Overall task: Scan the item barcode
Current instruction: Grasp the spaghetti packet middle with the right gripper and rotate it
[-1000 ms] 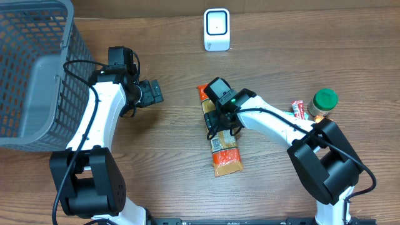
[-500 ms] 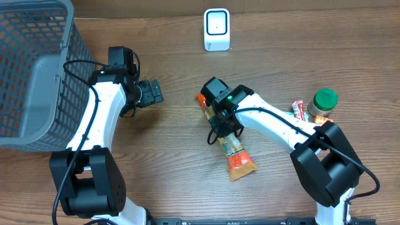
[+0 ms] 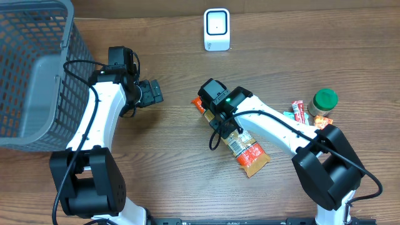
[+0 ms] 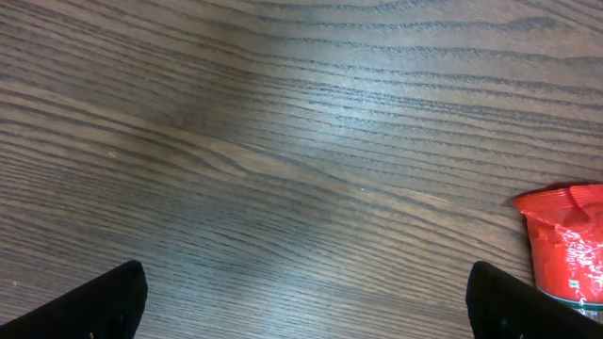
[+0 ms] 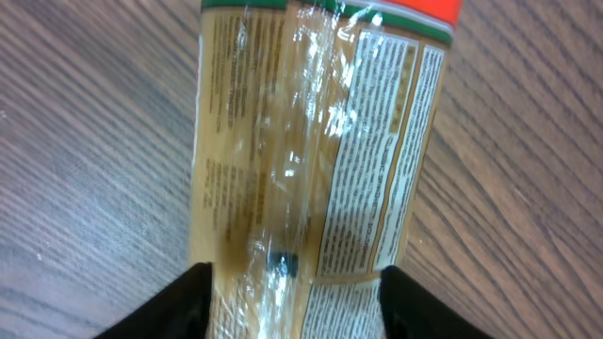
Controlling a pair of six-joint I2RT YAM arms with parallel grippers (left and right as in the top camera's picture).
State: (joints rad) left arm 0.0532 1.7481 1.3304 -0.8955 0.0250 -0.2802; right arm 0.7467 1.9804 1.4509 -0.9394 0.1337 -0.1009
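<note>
Crinkled clear cellophane wraps the long packet (image 3: 240, 147), orange-red at both ends, with a white printed label panel on its face. It lies flat on the wood-grain worktop (image 3: 169, 169), slanting from the middle of the overhead frame down towards the lower right.

At the packet's upper end, the right gripper (image 5: 294, 297) is reached in from the lower right with its arm bent. In the wrist view its black fingers (image 5: 188, 301) stand on either side of the packet, right at its edges, with the jaws partly apart. Whether they press on it I cannot tell.

At centre left of the overhead frame the left gripper (image 3: 152, 92) hangs over bare wood with its jaws spread wide and nothing between them, well apart from the packet.

A white scanner (image 3: 217, 29) stands at the top centre. A grey mesh basket (image 3: 37, 75) fills the upper left. At the right edge, a green-lidded jar (image 3: 325, 100) sits beside some small red wrapped bars (image 3: 299, 110).
</note>
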